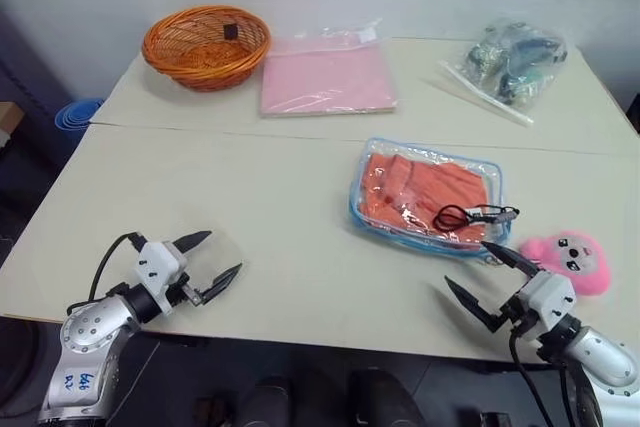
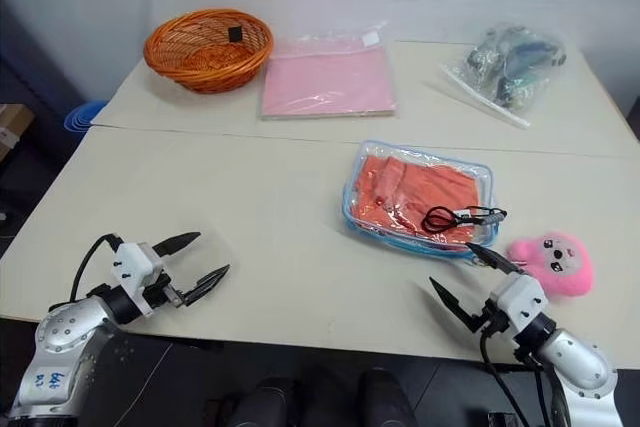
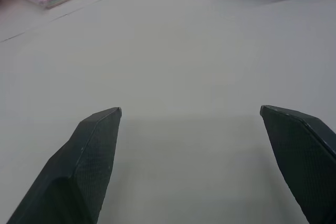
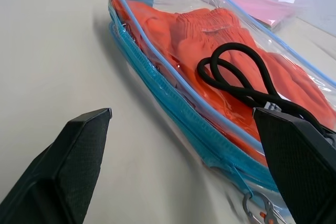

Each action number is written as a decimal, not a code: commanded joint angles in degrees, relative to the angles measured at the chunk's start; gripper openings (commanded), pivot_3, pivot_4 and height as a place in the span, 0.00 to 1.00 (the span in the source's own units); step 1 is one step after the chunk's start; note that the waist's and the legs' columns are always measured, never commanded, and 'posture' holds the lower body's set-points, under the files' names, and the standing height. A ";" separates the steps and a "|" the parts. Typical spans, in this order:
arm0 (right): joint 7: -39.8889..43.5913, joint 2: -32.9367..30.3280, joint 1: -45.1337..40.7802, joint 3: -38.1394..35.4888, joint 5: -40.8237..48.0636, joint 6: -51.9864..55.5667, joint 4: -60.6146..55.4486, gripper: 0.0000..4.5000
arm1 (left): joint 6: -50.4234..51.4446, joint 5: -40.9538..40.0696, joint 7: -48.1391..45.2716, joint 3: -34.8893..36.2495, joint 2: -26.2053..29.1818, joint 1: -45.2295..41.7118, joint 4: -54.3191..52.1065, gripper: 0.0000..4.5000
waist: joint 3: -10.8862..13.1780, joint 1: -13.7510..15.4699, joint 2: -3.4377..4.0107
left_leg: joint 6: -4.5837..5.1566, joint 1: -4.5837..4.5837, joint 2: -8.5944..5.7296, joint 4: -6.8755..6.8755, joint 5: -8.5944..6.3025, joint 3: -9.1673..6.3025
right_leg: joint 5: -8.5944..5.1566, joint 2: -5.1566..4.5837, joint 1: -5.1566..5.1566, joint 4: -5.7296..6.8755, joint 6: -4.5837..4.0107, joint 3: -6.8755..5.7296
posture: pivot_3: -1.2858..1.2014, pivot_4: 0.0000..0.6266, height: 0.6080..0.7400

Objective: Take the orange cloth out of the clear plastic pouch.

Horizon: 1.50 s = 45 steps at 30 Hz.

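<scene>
Right now your left pincer [image 1: 213,255] hangs over the near left part of the bench [image 1: 250,197], fingers spread wide and holding nothing, pointing in toward the middle; in its wrist view you see only bare bench top between the two black fingers [image 3: 89,156]. Your right pincer [image 1: 482,272] sits at the near right edge, also spread wide and empty, angled in toward the clear plastic pouch [image 1: 428,195], and one fingertip lies just beside the pouch's near corner without gripping it. In the right wrist view you look along the pouch's blue zipper edge [image 4: 194,124], with a small metal pull ring near the corner. The orange cloth [image 1: 420,190] is inside the pouch, folded flat and filling most of it, so you have not taken it out. A black looped cord [image 1: 455,215] with a clip lies on top of the pouch at its near right side. Just to the right of the pouch, near your right pincer, you have a pink round plush toy [image 1: 568,262] lying on the bench. Farther back, past the seam across the bench, a flat pink sheet in plastic [image 1: 325,77] lies near the middle, an orange wicker basket [image 1: 206,45] stands at the far left beside it, and a clear bag of dark green-blue items [image 1: 510,62] rests at the far right.
</scene>
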 commanded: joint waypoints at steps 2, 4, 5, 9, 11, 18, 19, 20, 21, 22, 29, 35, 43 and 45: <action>0.35 -0.18 0.36 -0.86 0.97 -1.61 0.01 1.00 | -0.25 -0.67 -1.38 0.37 1.15 0.84 -1.83 0.99 | 0.00 0.03 0.00 | 0.00 0.00 0.00 0.00 0.00 0.00 | 0.00 0.00 -0.01 0.04 0.00 0.00 | 0.52 0.24 1.00; 0.43 -0.20 0.46 -0.82 1.07 -1.81 0.09 1.00 | 1.56 -2.22 -1.74 0.53 1.06 0.91 -2.37 0.99 | 0.00 0.09 0.00 | 0.00 0.00 0.00 0.00 0.00 0.00 | 0.00 -0.01 -0.01 0.04 0.00 0.01 | 0.52 0.24 1.00; 0.45 -0.19 0.51 -0.83 1.12 -1.86 0.08 1.00 | 2.01 -2.56 -1.93 0.54 1.13 0.82 -2.57 0.99 | 0.00 0.10 0.00 | 0.00 0.00 0.00 0.01 0.00 0.00 | 0.00 -0.01 -0.01 0.03 0.00 0.01 | 0.52 0.24 1.00; 0.58 -0.27 0.90 -1.01 1.55 -1.58 -0.56 1.00 | 3.69 -3.11 -2.64 0.59 1.67 0.24 -3.53 0.99 | 0.00 0.11 0.00 | 0.01 0.00 0.00 0.01 0.00 0.00 | 0.00 -0.01 -0.01 0.04 0.00 0.01 | 0.52 0.24 1.00; 0.66 -0.31 1.01 -1.04 1.70 -1.45 -0.75 1.00 | 4.37 -3.22 -3.01 0.57 1.77 0.08 -3.84 0.99 | 0.00 0.11 0.00 | 0.01 0.00 0.00 0.01 0.00 0.00 | 0.00 -0.01 -0.01 0.04 0.00 0.01 | 0.52 0.24 1.00; 1.04 -0.40 1.52 -0.95 3.31 -0.20 -2.67 1.00 | 10.51 -6.14 -4.11 0.88 2.87 -1.70 -5.00 0.99 | 0.00 0.09 0.00 | 0.01 0.00 0.00 0.01 0.00 0.00 | 0.00 -0.01 -0.01 0.05 0.00 0.01 | 0.52 0.24 1.00; 0.95 -0.42 1.56 -0.96 3.29 -0.20 -2.95 1.00 | 10.70 -6.35 -4.51 0.95 3.10 -1.97 -4.98 0.99 | 0.00 0.10 0.00 | 0.01 0.00 0.00 0.01 0.00 -0.01 | 0.00 -0.01 -0.01 0.06 0.00 0.01 | 0.52 0.24 1.00; 0.51 -0.46 1.72 -1.34 3.18 -0.23 -3.55 1.00 | 11.69 -7.44 -5.87 0.78 3.68 -2.42 -5.18 0.99 | 0.00 0.10 0.00 | 0.01 0.00 0.00 0.01 0.00 -0.01 | 0.00 -0.01 -0.01 0.07 0.00 0.01 | 0.52 0.24 1.00; 0.20 -0.59 2.01 -1.75 3.22 -0.05 -4.23 1.00 | 12.16 -7.97 -7.07 0.51 4.28 -2.90 -5.22 0.99 | 0.00 0.11 0.00 | 0.01 0.00 0.00 0.01 0.00 -0.01 | 0.00 -0.01 -0.02 0.07 0.00 0.00 | 0.52 0.24 1.00; -0.07 -0.82 2.52 -2.28 3.36 0.28 -5.05 1.00 | 12.44 -8.41 -8.40 0.15 4.92 -3.29 -5.23 0.99 | 0.00 0.12 0.00 | 0.01 0.00 0.00 0.01 0.00 -0.01 | 0.00 -0.01 -0.03 0.07 0.00 0.00 | 0.52 0.24 1.00; -3.81 -1.40 11.92 -14.40 5.27 2.04 -10.33 1.00 | 14.53 -12.91 -16.35 -5.22 6.48 -8.99 -11.53 0.99 | 0.00 0.80 0.04 | 0.02 -0.06 -0.04 -0.01 0.00 -0.03 | 0.00 -0.08 -0.01 -0.06 0.00 -0.01 | 0.52 0.24 1.00; -1.60 -3.36 16.25 -20.97 5.99 1.45 -6.62 1.00 | 21.19 -15.32 -15.40 -10.46 3.40 -16.25 -12.55 0.99 | -0.02 0.41 0.08 | 0.04 -0.04 -0.06 -0.02 0.01 0.03 | 0.00 -0.05 0.01 -0.07 0.00 0.02 | 0.52 0.24 1.00; 6.38 -22.62 -3.18 -12.74 6.97 21.12 -1.81 1.00 | 20.45 -14.05 -13.62 -11.64 1.32 -15.26 -12.53 0.99 | 0.06 -1.34 -0.02 | 0.29 0.36 -0.02 -0.08 0.14 0.49 | 0.01 0.04 0.05 0.32 0.00 0.31 | 0.52 0.24 1.00; 7.33 -25.22 -11.52 -9.00 6.25 25.33 2.64 1.00 | 20.36 -13.96 -12.95 -11.65 0.88 -15.19 -12.75 0.99 | 0.06 -1.20 -0.01 | 0.31 0.37 -0.02 -0.06 0.16 0.44 | 0.02 0.04 0.06 0.37 -0.02 0.30 | 0.52 0.24 1.00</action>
